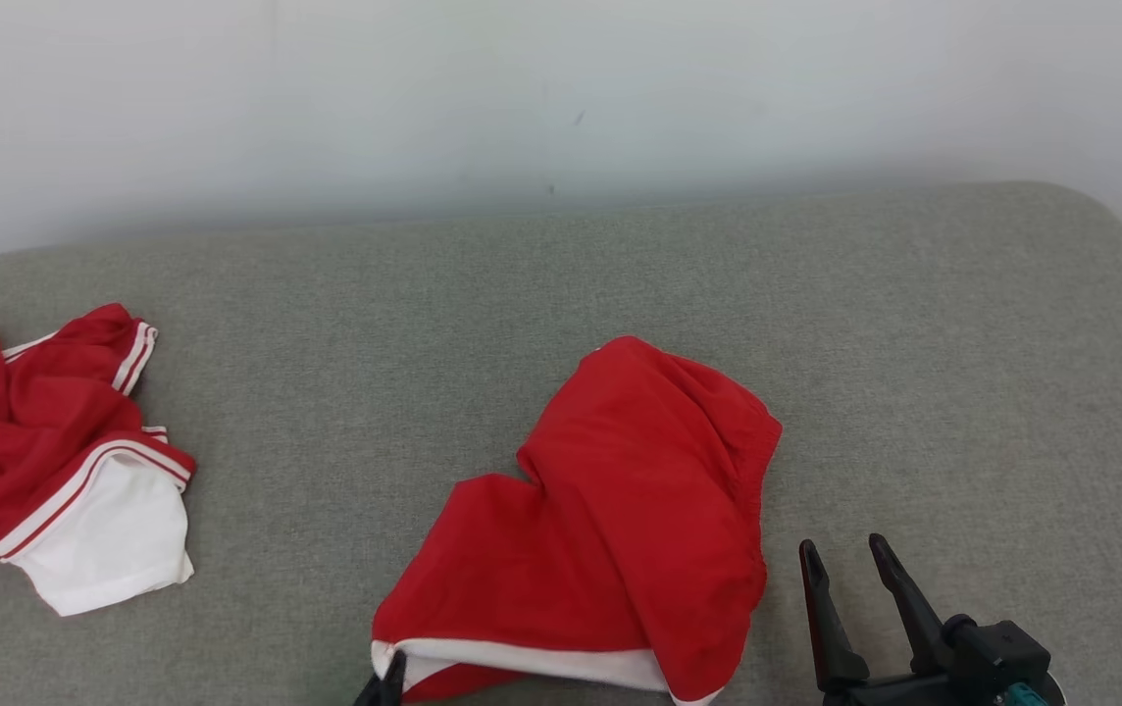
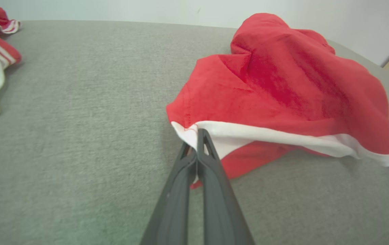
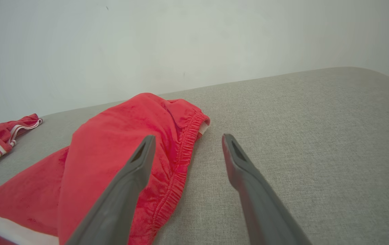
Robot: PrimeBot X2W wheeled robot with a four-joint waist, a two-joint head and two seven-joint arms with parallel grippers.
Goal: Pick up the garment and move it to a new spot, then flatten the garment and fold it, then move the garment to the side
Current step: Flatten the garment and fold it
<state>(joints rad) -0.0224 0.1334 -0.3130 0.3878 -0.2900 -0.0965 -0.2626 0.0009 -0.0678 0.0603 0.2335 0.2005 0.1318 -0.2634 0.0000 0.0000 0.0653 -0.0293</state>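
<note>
At 6 o'clock in head view, on fuzzy grey cushion (image 1: 914, 343): soft red garment (image 1: 639, 510), crumpled, with white hem. Left gripper (image 1: 392, 675) at 7 o'clock, pinched tight on hem corner. Right gripper (image 1: 842, 545) at 5 o'clock, spread wide, empty. Left wrist view: thin dark fingers (image 2: 215, 183) squeezing white hem. Right wrist view: stretchy ruffled waistband (image 3: 181, 153) toward 7 o'clock.

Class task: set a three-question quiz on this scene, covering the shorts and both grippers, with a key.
1. True or false: the right gripper is shut.
2. Which part of the shorts does the left gripper pinch? A waistband; B white hem; C nothing.
3. How many garments lie on the cushion?
Key: 1 false, it is open beside the shorts; 2 B; 3 two, the shorts and a top.
</note>
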